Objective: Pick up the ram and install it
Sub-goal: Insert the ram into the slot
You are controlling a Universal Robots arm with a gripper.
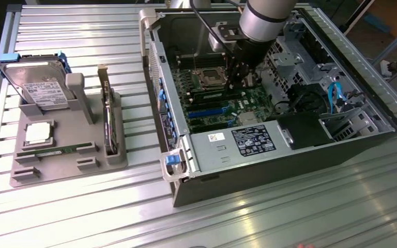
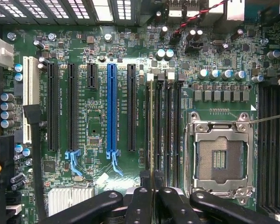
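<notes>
Ribbed aluminium counter [image 1: 268, 222] carries a grey moulded parts tray [image 1: 67, 165] at the exterior view's left and an open black computer case [image 1: 268, 181] to its right. The arm's black end effector [image 1: 243, 77] hangs inside the case, fingers pinched together on the ram [image 2: 151, 130] — a thin green board seen edge-on, directly beneath the grip. Its long axis lies parallel to the black memory slots [image 2: 165, 130], over the one farthest from the silver processor socket [image 2: 219, 158].
</notes>
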